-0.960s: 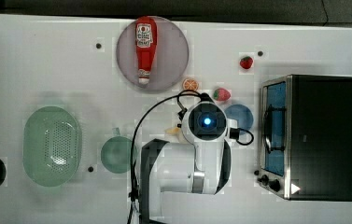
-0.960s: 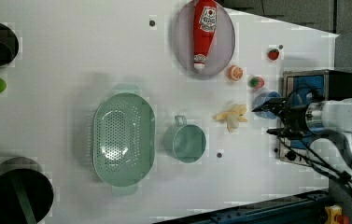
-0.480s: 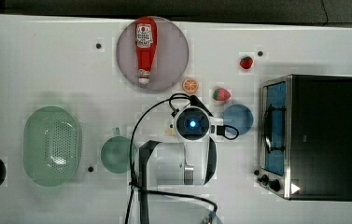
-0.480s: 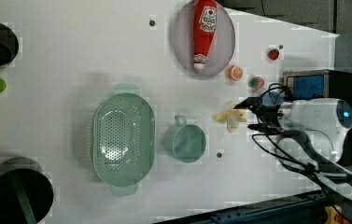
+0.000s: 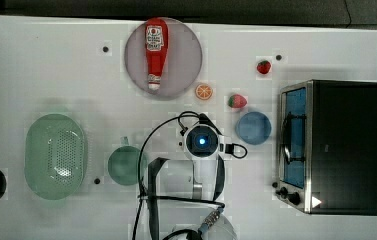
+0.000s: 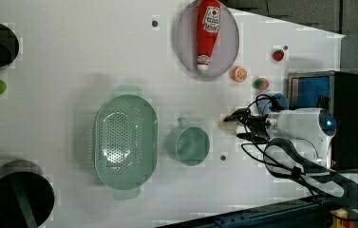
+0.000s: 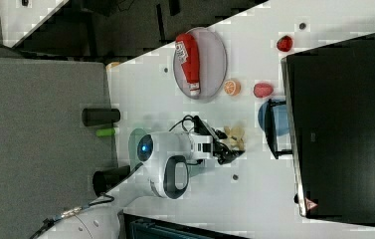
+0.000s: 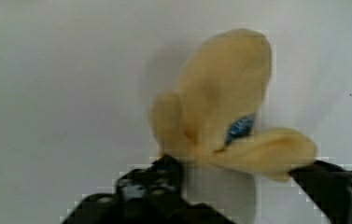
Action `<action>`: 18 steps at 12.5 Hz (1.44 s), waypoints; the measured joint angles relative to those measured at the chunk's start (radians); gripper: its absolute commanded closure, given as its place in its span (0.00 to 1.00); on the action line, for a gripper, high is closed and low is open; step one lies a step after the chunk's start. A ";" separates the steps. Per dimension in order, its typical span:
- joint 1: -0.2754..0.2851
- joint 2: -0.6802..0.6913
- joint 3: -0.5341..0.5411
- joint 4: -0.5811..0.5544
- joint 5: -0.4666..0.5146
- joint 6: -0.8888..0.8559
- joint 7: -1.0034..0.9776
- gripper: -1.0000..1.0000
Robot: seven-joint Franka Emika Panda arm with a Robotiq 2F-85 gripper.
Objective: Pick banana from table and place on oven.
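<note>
Wrist view: gripper [image 8: 232, 186] fingers are seen apart, straddling the banana [image 8: 220, 121]; ketchup bottle [image 5: 155, 52] is lying on the plate [image 5: 186, 55].

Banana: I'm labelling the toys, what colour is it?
Pale cream-yellow banana with a small blue mark, clearest in the wrist view.

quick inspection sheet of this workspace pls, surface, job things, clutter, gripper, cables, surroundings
surface: white table with small dark holes.
job's things: banana lying on the table; oven with a bare black top.
clutter: ketchup bottle on a grey plate, orange slice, two strawberries, blue bowl, green cup, green colander.
grippers: gripper down at the banana, a finger on either side; grip cannot be told.
cables: black cable looping off the wrist.
surroundings: dark round containers at the table's edge, left view.
</note>
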 measured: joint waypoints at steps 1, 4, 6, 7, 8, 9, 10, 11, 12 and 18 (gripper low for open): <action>-0.002 -0.001 0.008 0.000 -0.001 0.026 0.000 0.53; 0.024 -0.025 -0.020 -0.012 0.004 0.057 0.000 0.73; 0.018 -0.038 -0.021 -0.010 -0.027 0.061 0.000 0.73; 0.015 -0.061 -0.022 -0.018 -0.018 0.065 0.000 0.73; 0.009 -0.094 -0.022 -0.025 -0.002 0.046 0.000 0.73; 0.002 -0.134 -0.017 -0.021 -0.010 -0.024 0.000 0.73; 0.001 -0.183 -0.014 -0.012 -0.019 -0.111 0.000 0.73; 0.011 -0.252 -0.020 -0.010 -0.019 -0.185 0.000 0.73; 0.017 -0.331 -0.022 0.004 -0.017 -0.290 0.000 0.73; 0.011 -0.673 -0.001 0.371 -0.008 -0.917 0.000 0.73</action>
